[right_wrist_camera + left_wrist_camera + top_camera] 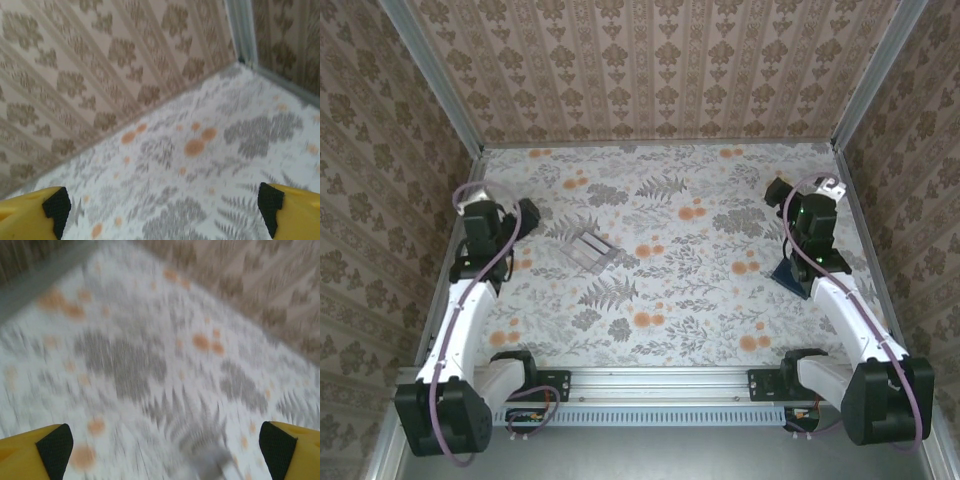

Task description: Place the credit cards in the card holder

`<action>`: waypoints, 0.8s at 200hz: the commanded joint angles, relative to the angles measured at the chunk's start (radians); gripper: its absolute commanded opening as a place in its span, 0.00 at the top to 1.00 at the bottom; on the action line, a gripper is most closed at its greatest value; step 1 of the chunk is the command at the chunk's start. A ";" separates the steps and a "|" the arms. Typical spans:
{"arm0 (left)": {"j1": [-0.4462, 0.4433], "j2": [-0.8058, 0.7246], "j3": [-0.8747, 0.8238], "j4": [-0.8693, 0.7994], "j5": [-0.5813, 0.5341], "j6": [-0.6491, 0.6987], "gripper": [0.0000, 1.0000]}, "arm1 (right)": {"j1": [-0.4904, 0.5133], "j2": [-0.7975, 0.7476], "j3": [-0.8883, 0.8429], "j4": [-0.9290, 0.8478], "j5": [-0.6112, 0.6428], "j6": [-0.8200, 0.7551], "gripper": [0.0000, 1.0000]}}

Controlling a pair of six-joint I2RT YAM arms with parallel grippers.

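Arrangement as seen from above. The left gripper (525,216) hung over the left side of the table (700,330) with its fingers (30,455) spread wide. In its wrist view they sat at the two lower corners, with blurred tabletop between them and nothing pinched. The cards (590,250), pale grey and striped, lay flat on the table just right of that gripper and a little nearer, apart from it. Their edges ran diagonal to the table's sides, and which axis was the longer could not be told. The holder (788,272), dark navy, lay at the right side, well apart from the cards and tucked against the right forearm, which hid part of it. The right gripper (778,190) stood farther than the holder, its fingers likewise spread and empty, aimed at the far wall (75,75) rather than at the holder behind it. The left arm was judged much the nearer to the cards, so the pick would call for a short reach rightward and nearward, with the jaws turned across the cards' diagonal edges. The right arm was the nearer to the holder.
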 commanded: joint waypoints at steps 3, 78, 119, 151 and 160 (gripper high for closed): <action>-0.176 -0.023 -0.017 -0.322 0.011 -0.208 0.01 | 0.046 0.028 -0.005 -0.126 -0.100 0.064 0.03; -0.327 0.205 0.040 -0.374 -0.083 -0.392 0.42 | 0.092 0.068 0.003 -0.157 -0.141 0.010 0.04; -0.343 0.336 0.105 -0.327 -0.067 -0.388 0.42 | 0.092 0.071 0.011 -0.164 -0.170 0.011 0.04; -0.360 0.341 0.142 -0.336 -0.070 -0.407 0.40 | 0.093 0.075 0.015 -0.159 -0.179 0.018 0.04; -0.360 0.346 0.140 -0.331 -0.070 -0.415 0.40 | 0.093 0.079 0.020 -0.167 -0.183 0.017 0.04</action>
